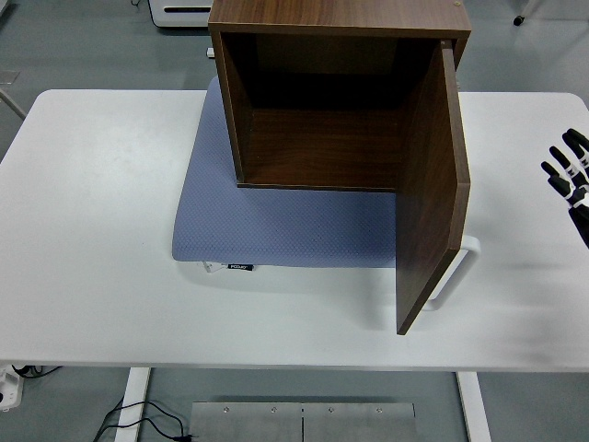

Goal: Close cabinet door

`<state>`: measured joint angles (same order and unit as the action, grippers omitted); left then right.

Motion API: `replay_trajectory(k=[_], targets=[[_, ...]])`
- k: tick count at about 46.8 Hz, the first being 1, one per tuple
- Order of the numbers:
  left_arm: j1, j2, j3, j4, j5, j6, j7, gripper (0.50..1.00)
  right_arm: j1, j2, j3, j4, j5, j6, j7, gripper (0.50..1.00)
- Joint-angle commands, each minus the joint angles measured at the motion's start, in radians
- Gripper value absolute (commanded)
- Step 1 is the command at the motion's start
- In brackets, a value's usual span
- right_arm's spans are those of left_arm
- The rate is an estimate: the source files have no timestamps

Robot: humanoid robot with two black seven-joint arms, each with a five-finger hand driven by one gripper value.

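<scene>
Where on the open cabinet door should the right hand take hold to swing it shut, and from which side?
Go for the white handle on the door's outer face, near its free edge, coming from the right. The door stands swung out toward the table's near edge, hinged at the cabinet's right wall, so its outer face looks toward the right hand. Probably push leftward there, far from the hinge.

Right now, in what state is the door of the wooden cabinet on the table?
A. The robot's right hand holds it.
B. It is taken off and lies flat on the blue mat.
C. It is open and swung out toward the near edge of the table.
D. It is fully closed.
C: the cabinet door stands swung out from the cabinet, whose inside shows, while the right hand is apart from it at the right edge.
</scene>
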<state>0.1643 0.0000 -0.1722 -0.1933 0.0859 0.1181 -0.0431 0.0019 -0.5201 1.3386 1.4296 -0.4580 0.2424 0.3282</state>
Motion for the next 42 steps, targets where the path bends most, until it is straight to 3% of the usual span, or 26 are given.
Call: replay_trajectory(k=[1, 10, 23, 42], targets=[[0.0, 0.0, 0.0, 0.0, 0.0, 0.0, 0.0, 1.0, -0.034, 0.002, 0.002, 0.028, -0.017, 0.001, 0.002, 1.0], [0.0, 0.0, 0.0, 0.0, -0.001, 0.0, 0.0, 1.0, -0.135, 0.005, 0.002, 0.087, -0.097, 0.037, 0.025, 1.0], [0.0, 0.0, 0.0, 0.0, 0.0, 0.0, 0.0, 1.0, -0.235, 0.028, -0.01, 0.166, -0.203, 0.04, 0.043, 1.0], [0.0, 0.0, 0.0, 0.0, 0.0, 0.0, 0.0, 1.0, -0.237, 0.114, -0.131, 0.198, -0.333, 0.028, 0.043, 1.0]])
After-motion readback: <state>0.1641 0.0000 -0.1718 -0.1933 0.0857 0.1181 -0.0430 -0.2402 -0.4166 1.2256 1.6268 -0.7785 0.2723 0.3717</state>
